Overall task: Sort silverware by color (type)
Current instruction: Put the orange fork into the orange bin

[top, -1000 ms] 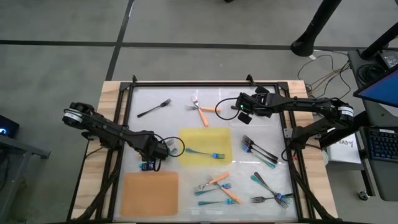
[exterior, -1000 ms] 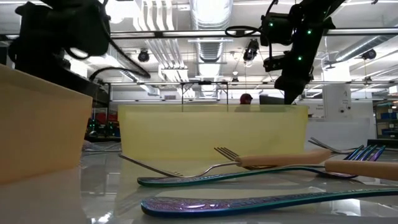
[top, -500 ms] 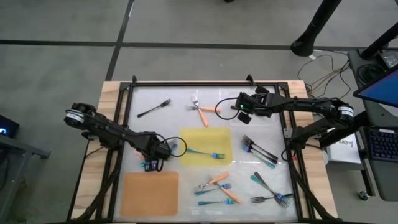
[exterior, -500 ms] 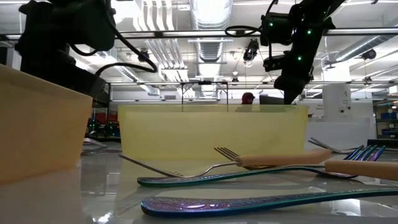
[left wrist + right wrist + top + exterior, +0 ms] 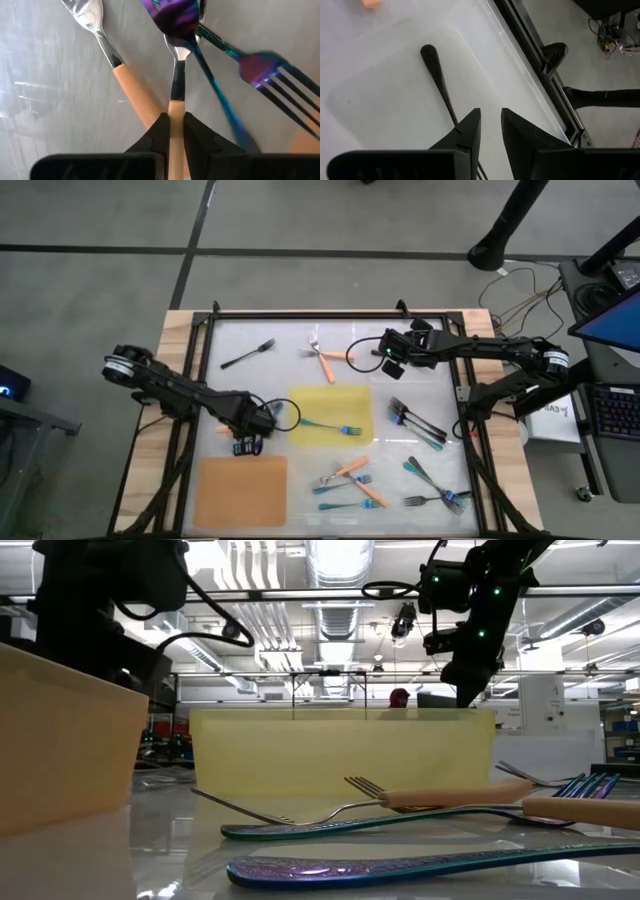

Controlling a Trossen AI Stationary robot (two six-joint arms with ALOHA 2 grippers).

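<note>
Orange shows between the left tool's (image 5: 170, 131) fingers: in the left wrist view they are pinched together on the handle of an orange-handled fork (image 5: 176, 85), with a second orange-handled fork (image 5: 107, 45) just beside it and an iridescent blue-teal fork (image 5: 270, 75) crossing nearby. From above, the left tool (image 5: 247, 442) hangs over the pale surface (image 5: 250, 380) between the yellow mat (image 5: 330, 395) and the orange mat (image 5: 240, 490). The right tool (image 5: 392, 360) hovers over the far part of the surface, its fingers (image 5: 470, 130) slightly apart; a dark fork lies on the surface below them in the right wrist view, its handle passing beneath the left finger. More forks lie scattered: one dark fork (image 5: 248, 354) at the far left, a teal fork (image 5: 328, 424) on the yellow mat, dark and teal ones (image 5: 418, 422) at the right, and a mixed orange and teal cluster (image 5: 350, 478) at the near edge.
</note>
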